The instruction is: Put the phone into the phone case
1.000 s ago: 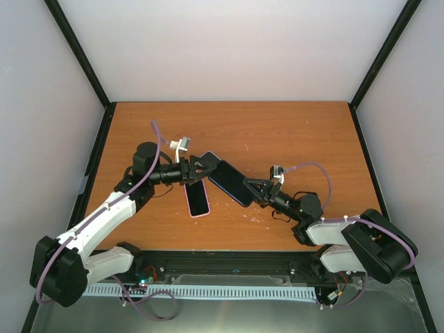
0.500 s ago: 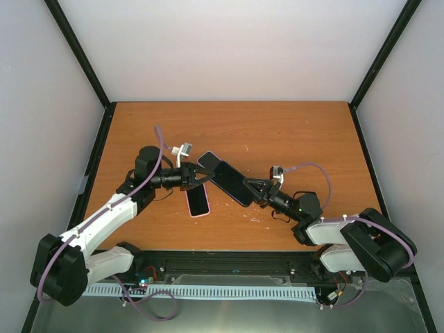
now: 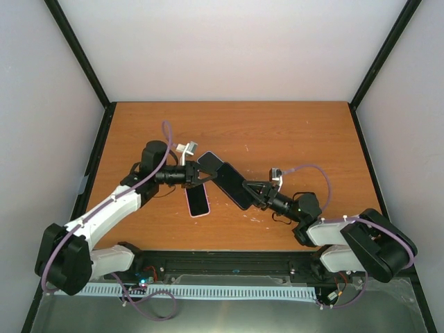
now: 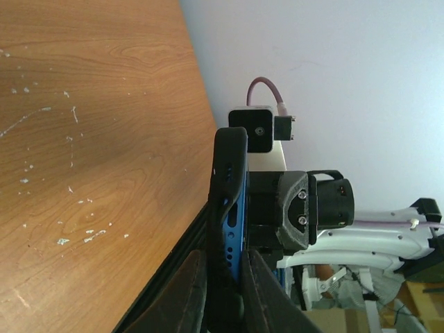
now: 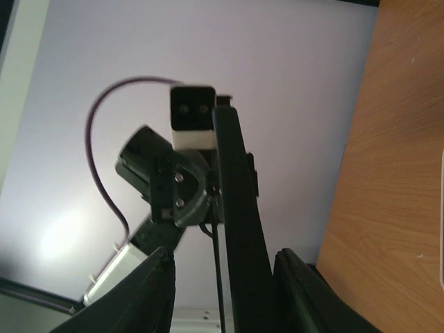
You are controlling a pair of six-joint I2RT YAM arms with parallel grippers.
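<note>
A blue phone (image 4: 238, 229) lies pressed against a black phone case (image 4: 223, 173), and the pair is held flat above the table. Seen from the top camera, this dark slab (image 3: 229, 182) slants between the two arms. My left gripper (image 3: 199, 175) is shut on its upper left end; in the left wrist view both fingers (image 4: 187, 295) press the case and phone. My right gripper (image 3: 251, 192) stands at the lower right end with its jaws open. In the right wrist view the slab's edge (image 5: 236, 194) runs between them, with a clear gap to the left finger (image 5: 156, 291).
A pink-edged slab with a dark face (image 3: 198, 201) lies flat on the wooden table (image 3: 291, 132), just below the left gripper. Black frame posts and pale walls close in the table's back and sides.
My left gripper has shut on the upper left end of the phone and case. My right gripper, shut on the other end before, has opened. The slab has shifted slightly.
</note>
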